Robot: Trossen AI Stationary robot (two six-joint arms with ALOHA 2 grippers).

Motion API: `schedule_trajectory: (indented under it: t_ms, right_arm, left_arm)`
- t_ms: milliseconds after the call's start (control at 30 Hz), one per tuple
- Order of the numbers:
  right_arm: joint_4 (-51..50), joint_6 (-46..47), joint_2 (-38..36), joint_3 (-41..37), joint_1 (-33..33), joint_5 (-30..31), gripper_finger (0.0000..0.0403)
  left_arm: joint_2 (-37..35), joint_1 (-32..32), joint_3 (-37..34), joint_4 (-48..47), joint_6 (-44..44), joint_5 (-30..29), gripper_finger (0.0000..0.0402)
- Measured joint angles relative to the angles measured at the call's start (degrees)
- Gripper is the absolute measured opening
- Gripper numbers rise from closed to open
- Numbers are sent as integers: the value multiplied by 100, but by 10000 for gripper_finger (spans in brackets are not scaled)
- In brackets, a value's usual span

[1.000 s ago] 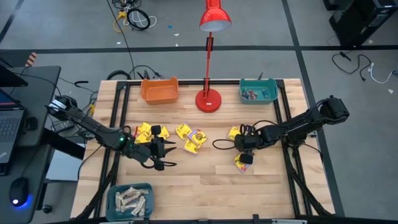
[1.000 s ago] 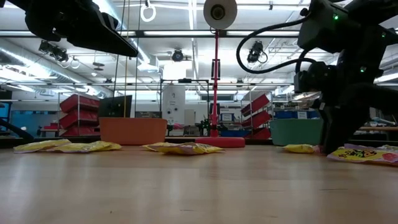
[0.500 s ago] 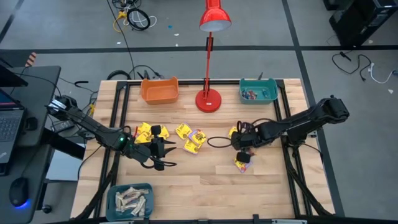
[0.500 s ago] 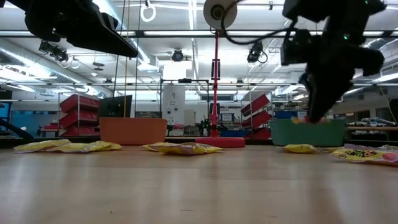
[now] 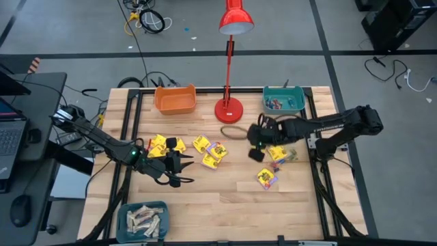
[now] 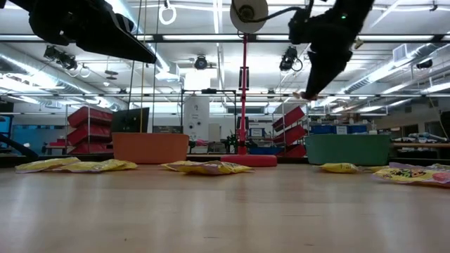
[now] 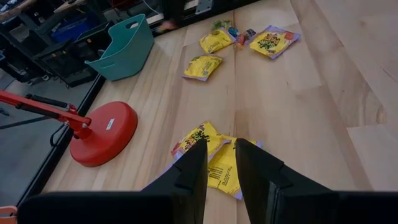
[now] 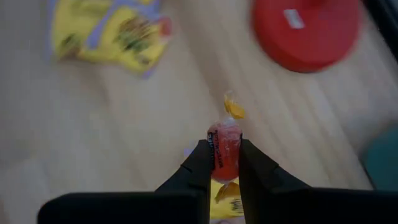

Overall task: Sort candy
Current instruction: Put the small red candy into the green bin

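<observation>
The right gripper (image 8: 224, 163) is seen pinching 1 small red wrapped sweet (image 8: 224, 148) between its 2 fingers, the twisted yellow wrapper ends sticking out past the fingertips along the fingers' line. In the high view the right gripper (image 5: 255, 141) is held above the table, between the red lamp base (image 5: 229, 109) and the yellow packets (image 5: 276, 152) lying under the arm. The teal bin (image 5: 284, 100), already holding small coloured pieces, lies toward the table's far edge and outward to the right of the gripper; it is judged the likely drop place, and the right arm is much the nearer to it. The orange bin (image 5: 175, 100) is well apart, on the left half.

The left gripper (image 5: 179, 171) is held near the cluster of yellow packets (image 5: 166, 145), fingers slightly parted, nothing between them. A second teal bin (image 5: 143, 220) with pale bars sits at the near left corner.
</observation>
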Motion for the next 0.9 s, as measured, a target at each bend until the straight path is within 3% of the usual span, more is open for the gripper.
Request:
schedule_trajectory:
  t_ms: [233, 567, 900]
  right_arm:
    - [-794, 1152, -2, 408, -1098, 184, 46]
    - [-958, 746, -2, 420, -2829, 177, 46]
    - [-511, 379, -2, 420, -4285, -65, 46]
  left_arm:
    - [0, -1, 2, 51, 0, 1, 88]
    - [0, -1, 0, 51, 0, 1, 88]
    - [1, 0, 1, 49, 20, 1, 88]
